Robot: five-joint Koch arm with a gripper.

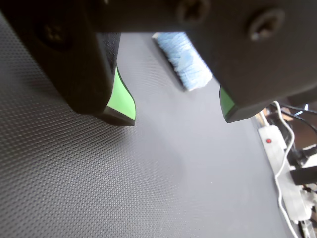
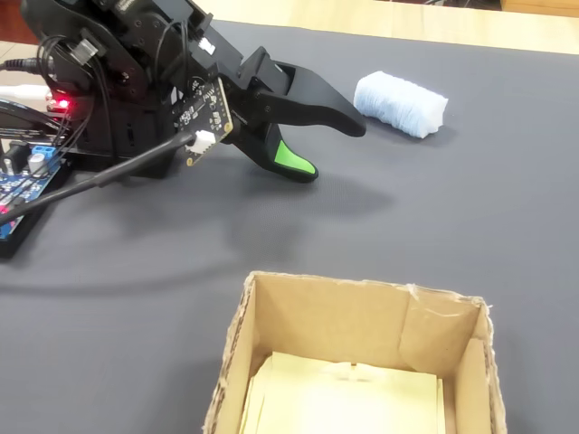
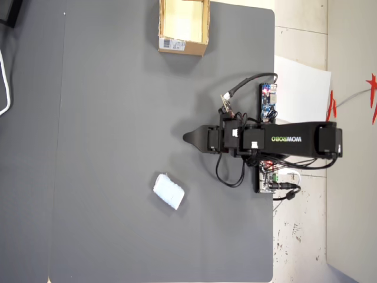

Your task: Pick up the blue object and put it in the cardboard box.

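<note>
- The end effector (image 2: 330,145) hangs just above the surface (image 2: 470,235) with its 2 jaws spread and nothing between them; the wrist view shows a wide gap of bare mat between the green-padded tips (image 1: 121,101).
- It looks spread so that it can straddle the blue object (image 2: 401,103), which lies flat on the surface ahead of the tips and a little to one side, apart from them.
- In the overhead view the blue object (image 3: 169,191) sits toward the bottom edge of the surface, while the cardboard box (image 3: 183,44) stands at the top edge, well apart from it, with the arm reaching in from the right edge between them.
- The box stands open side up, so, as I judge it, a drop from above would work.
- Count: 1 blue object, 1 cardboard box, 1 end effector.
</note>
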